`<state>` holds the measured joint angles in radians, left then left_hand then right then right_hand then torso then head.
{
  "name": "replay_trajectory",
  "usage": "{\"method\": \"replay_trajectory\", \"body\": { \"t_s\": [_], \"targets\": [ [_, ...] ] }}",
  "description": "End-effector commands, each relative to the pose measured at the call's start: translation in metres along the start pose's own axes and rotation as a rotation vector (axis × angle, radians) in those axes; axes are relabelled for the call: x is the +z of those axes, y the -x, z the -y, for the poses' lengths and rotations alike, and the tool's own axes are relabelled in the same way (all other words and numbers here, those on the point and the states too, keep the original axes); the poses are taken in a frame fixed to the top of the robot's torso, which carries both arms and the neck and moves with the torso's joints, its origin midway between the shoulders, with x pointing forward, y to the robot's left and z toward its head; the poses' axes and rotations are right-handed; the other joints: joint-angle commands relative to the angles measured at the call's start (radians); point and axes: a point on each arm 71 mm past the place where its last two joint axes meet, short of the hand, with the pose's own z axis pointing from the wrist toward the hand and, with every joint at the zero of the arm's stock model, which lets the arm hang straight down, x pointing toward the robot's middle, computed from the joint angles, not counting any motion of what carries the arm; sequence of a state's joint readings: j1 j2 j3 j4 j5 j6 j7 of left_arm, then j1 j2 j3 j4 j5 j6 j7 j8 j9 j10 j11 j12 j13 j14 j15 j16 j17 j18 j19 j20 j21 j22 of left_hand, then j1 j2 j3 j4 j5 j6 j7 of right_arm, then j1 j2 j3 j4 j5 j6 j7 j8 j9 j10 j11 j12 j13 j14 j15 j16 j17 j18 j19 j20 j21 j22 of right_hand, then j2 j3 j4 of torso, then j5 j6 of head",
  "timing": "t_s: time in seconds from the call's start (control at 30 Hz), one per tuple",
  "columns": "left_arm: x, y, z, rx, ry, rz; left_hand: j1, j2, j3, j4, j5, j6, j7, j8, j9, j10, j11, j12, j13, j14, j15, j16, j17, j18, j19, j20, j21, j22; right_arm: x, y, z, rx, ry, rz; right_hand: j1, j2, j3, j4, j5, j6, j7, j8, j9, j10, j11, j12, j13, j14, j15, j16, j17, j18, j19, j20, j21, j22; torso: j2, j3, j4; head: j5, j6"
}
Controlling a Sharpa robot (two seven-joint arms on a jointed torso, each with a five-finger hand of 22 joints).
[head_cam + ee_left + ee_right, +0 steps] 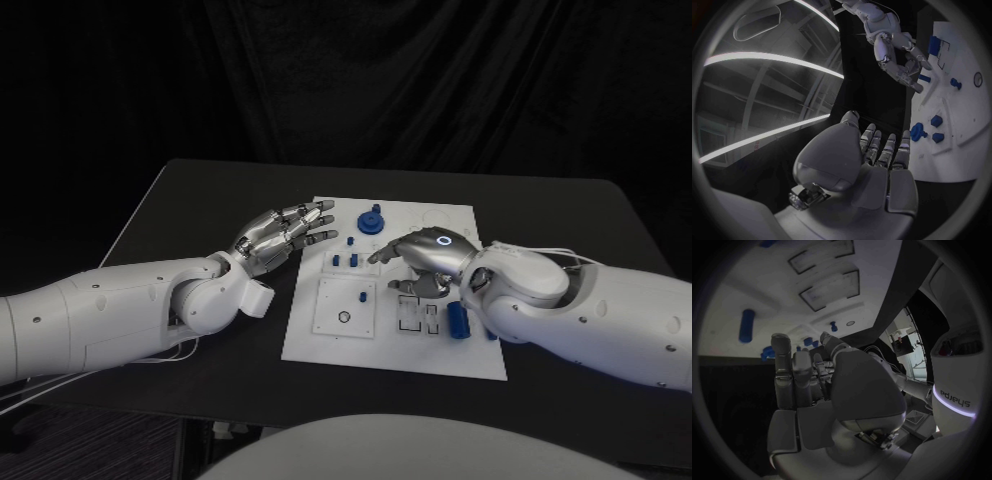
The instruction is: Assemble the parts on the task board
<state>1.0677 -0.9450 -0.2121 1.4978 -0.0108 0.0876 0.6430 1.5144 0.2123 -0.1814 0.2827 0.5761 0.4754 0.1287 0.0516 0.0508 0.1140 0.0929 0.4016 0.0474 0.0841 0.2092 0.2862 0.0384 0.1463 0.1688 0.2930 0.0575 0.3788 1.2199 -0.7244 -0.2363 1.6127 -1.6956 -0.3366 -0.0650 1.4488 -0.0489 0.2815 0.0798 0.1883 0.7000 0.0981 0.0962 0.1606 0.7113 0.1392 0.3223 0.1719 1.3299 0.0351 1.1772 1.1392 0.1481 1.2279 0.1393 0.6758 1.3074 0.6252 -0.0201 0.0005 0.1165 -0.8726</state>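
The white task board [329, 342] lies mid-table. On its far end stands a blue knob [372, 221]; small blue pegs [348, 261] stand nearer, and a blue cylinder [457, 320] lies by the right edge. My left hand [284, 236] hovers at the board's left edge with its fingers stretched out and nothing in them. My right hand [427, 256] hangs over the middle of the board, fingers loosely curved and apart, empty. The left wrist view shows my left hand [874, 165], the right hand [898, 54], the board [957, 150] and the blue knob [917, 132]. The right wrist view shows my right hand [817, 390] above the board [754, 280] and cylinder [747, 325].
The black table [188, 210] reaches well past the board on every side. The board carries rectangular recesses [415, 318] and a small ring [345, 318] near its front. Thin white cables [562, 255] loop over my right forearm. A dark curtain hangs behind.
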Motion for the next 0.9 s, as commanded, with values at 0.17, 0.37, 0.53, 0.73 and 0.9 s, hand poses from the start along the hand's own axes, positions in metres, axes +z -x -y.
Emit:
{"method": "replay_trajectory", "body": {
  "t_s": [0.17, 0.37, 0.53, 0.73, 0.9],
  "targets": [
    [-0.002, 0.000, 0.002, -0.005, -0.015, 0.005, 0.011, 0.001, 0.006, 0.000, 0.004, 0.011, -0.001, 0.006, 0.002, 0.002, 0.009, 0.009, 0.002, 0.004, 0.006, 0.007, 0.001, -0.015, 0.009, 0.001, 0.005, 0.001, -0.024, 0.029, 0.024, -0.014, -0.135, 0.001, -0.008, 0.004, -0.003, 0.009, 0.005, 0.043, -0.003, 0.006, 0.000, 0.019, 0.000, 0.011, 0.000, 0.020, 0.002, 0.027, 0.021, -0.006, 0.029, 0.000, 0.043, 0.070, -0.001, -0.0003, -0.0014, 0.005, 0.000],
    [-0.002, 0.000, 0.002, -0.004, -0.016, 0.006, 0.012, 0.000, 0.006, 0.000, 0.005, 0.011, 0.000, 0.006, 0.002, 0.003, 0.010, 0.010, 0.002, 0.004, 0.006, 0.007, 0.001, -0.016, 0.010, 0.001, 0.005, 0.000, -0.048, 0.039, 0.055, -0.019, -0.243, -0.021, -0.039, 0.003, -0.017, 0.031, -0.009, 0.048, -0.013, -0.003, -0.008, 0.025, -0.003, 0.016, -0.002, 0.038, 0.002, 0.052, 0.042, -0.012, 0.051, 0.000, 0.079, 0.081, 0.000, -0.0034, 0.0005, -0.007, 0.000],
    [0.000, -0.001, 0.001, -0.008, -0.018, -0.001, 0.012, 0.000, 0.006, 0.000, 0.005, 0.009, 0.000, 0.006, 0.002, 0.003, 0.010, 0.009, 0.001, 0.004, 0.006, 0.007, 0.001, -0.016, 0.010, 0.001, 0.005, -0.001, -0.056, 0.031, 0.070, 0.001, -0.291, -0.044, -0.058, 0.004, -0.027, 0.048, -0.031, 0.061, -0.009, -0.006, -0.012, 0.033, -0.004, 0.022, -0.002, 0.045, 0.005, 0.060, 0.047, -0.013, 0.060, 0.002, 0.086, 0.083, 0.002, -0.0033, 0.0025, -0.014, 0.000],
    [0.000, -0.002, 0.000, -0.011, -0.017, -0.005, 0.012, 0.000, 0.007, 0.000, 0.006, 0.008, 0.000, 0.006, 0.002, 0.002, 0.010, 0.008, 0.001, 0.004, 0.006, 0.006, 0.001, -0.016, 0.010, 0.001, 0.004, -0.001, -0.055, 0.020, 0.078, 0.033, -0.304, -0.047, -0.065, 0.007, -0.032, 0.057, -0.040, 0.074, 0.000, -0.006, -0.013, 0.047, -0.006, 0.030, 0.000, 0.047, 0.010, 0.064, 0.049, -0.015, 0.064, 0.005, 0.091, 0.085, 0.002, -0.0014, -0.0013, -0.014, 0.000],
    [0.000, -0.002, -0.001, -0.014, -0.015, -0.006, 0.012, 0.000, 0.007, 0.000, 0.006, 0.008, 0.000, 0.006, 0.002, 0.002, 0.010, 0.008, 0.001, 0.004, 0.006, 0.006, 0.001, -0.016, 0.010, 0.001, 0.004, -0.001, -0.051, 0.011, 0.079, 0.056, -0.298, -0.037, -0.060, 0.006, -0.034, 0.056, -0.045, 0.073, 0.012, -0.011, -0.017, 0.063, -0.006, 0.038, 0.001, 0.051, 0.013, 0.070, 0.054, -0.016, 0.069, 0.008, 0.098, 0.087, 0.001, 0.0002, -0.0006, -0.018, 0.000]
  ]
}}
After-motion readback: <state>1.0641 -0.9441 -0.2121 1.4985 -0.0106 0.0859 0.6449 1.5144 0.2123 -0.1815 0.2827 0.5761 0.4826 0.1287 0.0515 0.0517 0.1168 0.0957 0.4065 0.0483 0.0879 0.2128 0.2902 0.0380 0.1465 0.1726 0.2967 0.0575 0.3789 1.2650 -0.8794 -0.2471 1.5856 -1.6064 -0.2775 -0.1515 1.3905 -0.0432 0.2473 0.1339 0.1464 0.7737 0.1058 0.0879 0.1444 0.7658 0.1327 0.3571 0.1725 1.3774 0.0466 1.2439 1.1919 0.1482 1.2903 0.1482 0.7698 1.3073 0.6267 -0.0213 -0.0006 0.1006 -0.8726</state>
